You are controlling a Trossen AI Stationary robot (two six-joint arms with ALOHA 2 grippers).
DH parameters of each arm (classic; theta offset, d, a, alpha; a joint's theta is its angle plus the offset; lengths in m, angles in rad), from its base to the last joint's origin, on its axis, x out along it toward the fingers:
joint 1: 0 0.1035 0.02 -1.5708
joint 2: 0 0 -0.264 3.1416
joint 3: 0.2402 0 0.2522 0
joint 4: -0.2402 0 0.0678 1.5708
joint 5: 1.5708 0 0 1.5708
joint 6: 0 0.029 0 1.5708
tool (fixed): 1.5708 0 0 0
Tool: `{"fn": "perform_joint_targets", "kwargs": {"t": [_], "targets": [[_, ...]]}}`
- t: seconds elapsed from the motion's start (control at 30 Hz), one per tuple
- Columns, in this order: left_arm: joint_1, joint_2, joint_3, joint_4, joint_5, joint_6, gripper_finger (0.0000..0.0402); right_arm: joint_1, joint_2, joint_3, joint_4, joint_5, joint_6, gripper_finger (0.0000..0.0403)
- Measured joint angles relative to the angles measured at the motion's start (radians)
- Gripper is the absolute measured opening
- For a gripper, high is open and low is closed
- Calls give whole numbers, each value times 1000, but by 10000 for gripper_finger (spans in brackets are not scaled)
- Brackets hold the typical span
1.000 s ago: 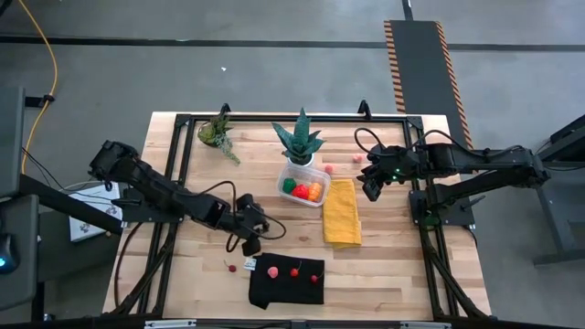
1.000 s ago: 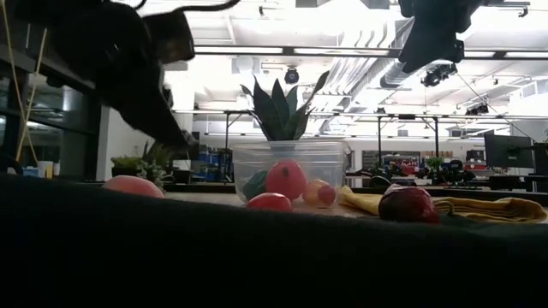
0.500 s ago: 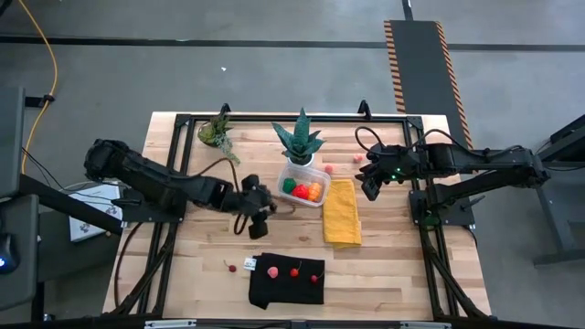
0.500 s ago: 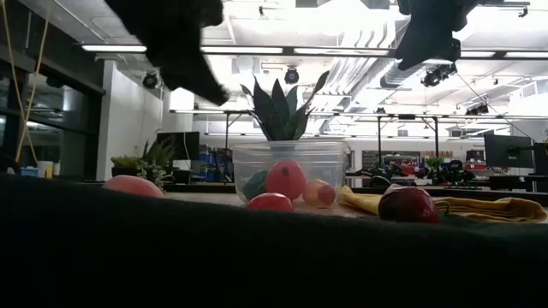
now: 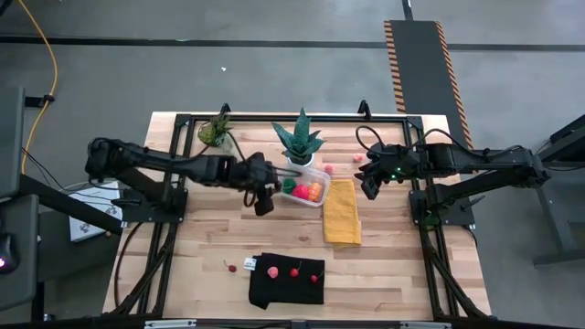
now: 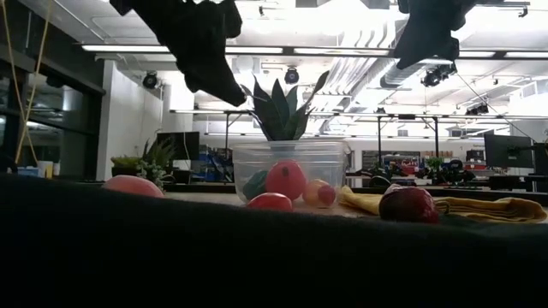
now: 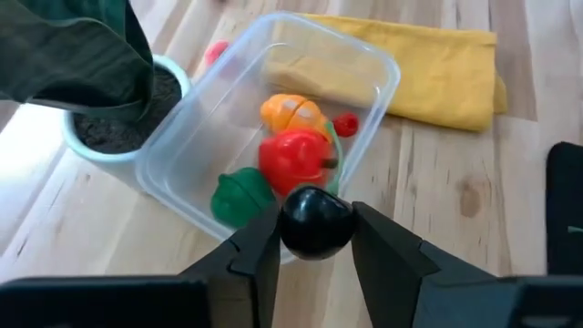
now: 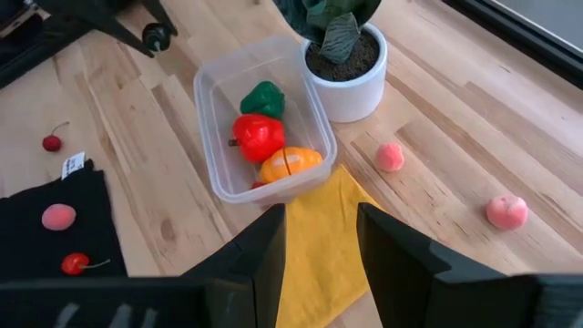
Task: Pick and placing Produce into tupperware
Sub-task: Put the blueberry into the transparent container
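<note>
Clear rounded-square plastic tupperware (image 7: pixel 187 187) on wooden table (image 5: pixel 192 260), just beyond left gripper (image 7: pixel 316 239); four toy pieces inside. Clamped between left fingers: one dark round toy fruit (image 7: pixel 315 221). Right gripper (image 8: pixel 321 239) parted, empty, above yellow cloth (image 8: pixel 323 246).

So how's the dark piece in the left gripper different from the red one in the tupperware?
The dark produce piece is black, round and clamped between the left gripper fingers, short of the tupperware. The red produce piece is bigger-looking, lobed, with a stem, and lies loose inside. Both are small, glossy toys.
</note>
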Motion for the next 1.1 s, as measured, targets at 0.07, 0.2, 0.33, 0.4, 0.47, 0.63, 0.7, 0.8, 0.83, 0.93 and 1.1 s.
{"fn": "perform_joint_targets", "kwargs": {"t": [0.07, 0.2, 0.33, 0.4, 0.47, 0.63, 0.7, 0.8, 0.83, 0.93, 1.1], "targets": [[25, 0, 0, 1, 40, 23, 118, 0, 0, 0, 0, 1, 0, 129], [73, 0, 0, 4, 82, 69, 124, 0, 0, 0, 1, 2, 0, 129], [127, 7, 0, 57, 159, 123, 116, 0, 0, 0, 7, 20, 1, 129], [148, 24, 0, 95, 198, 130, 112, 0, 0, 0, 7, 21, 0, 129], [170, 42, 0, 133, 231, 132, 111, 0, 0, 0, 7, 21, 8, 129], [192, 104, -1, 171, 275, 136, 119, 0, 0, 0, 7, 24, 18, 129], [192, 123, 0, 185, 280, 142, 122, 0, 0, 0, 7, 29, 24, 129], [191, 149, -1, 187, 282, 160, 120, 0, 0, 0, 8, 42, 34, 129], [190, 158, 0, 196, 283, 160, 119, 0, 0, 0, 8, 45, 35, 129], [190, 182, -1, 213, 284, 159, 115, 0, 0, 0, 9, 47, 35, 129], [190, 198, 0, 225, 283, 157, 119, 0, 0, 0, 12, 47, 38, 129]]}}
